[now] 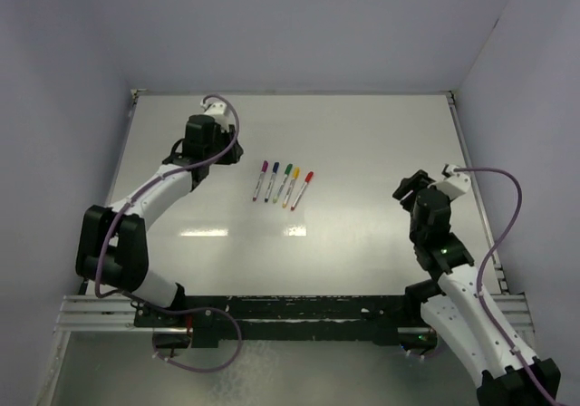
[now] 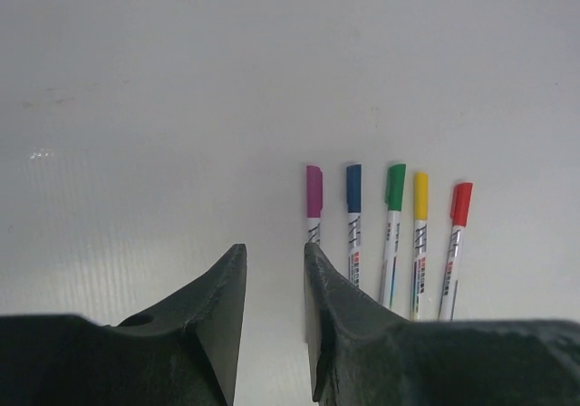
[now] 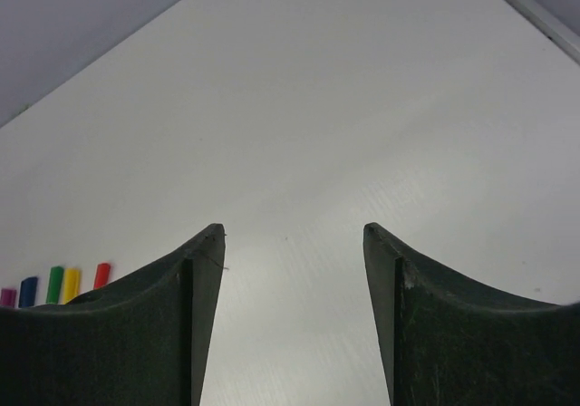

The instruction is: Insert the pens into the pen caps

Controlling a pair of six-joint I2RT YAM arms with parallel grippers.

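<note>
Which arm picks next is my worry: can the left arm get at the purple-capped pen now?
Probably yes: the left gripper, jaws apart and empty, hangs near the purple-capped pen, the row's end nearest it, with only bare table between.

Left arm [image 1: 161, 188] jaws narrowly parted; right arm [image 1: 462, 302] wider.

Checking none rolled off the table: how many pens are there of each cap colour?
Purple-capped pen: 1
Blue-capped pen: 1
Green-capped pen: 1
Yellow-capped pen: 1
Red-capped pen: 1
Total: 5 pens
</note>
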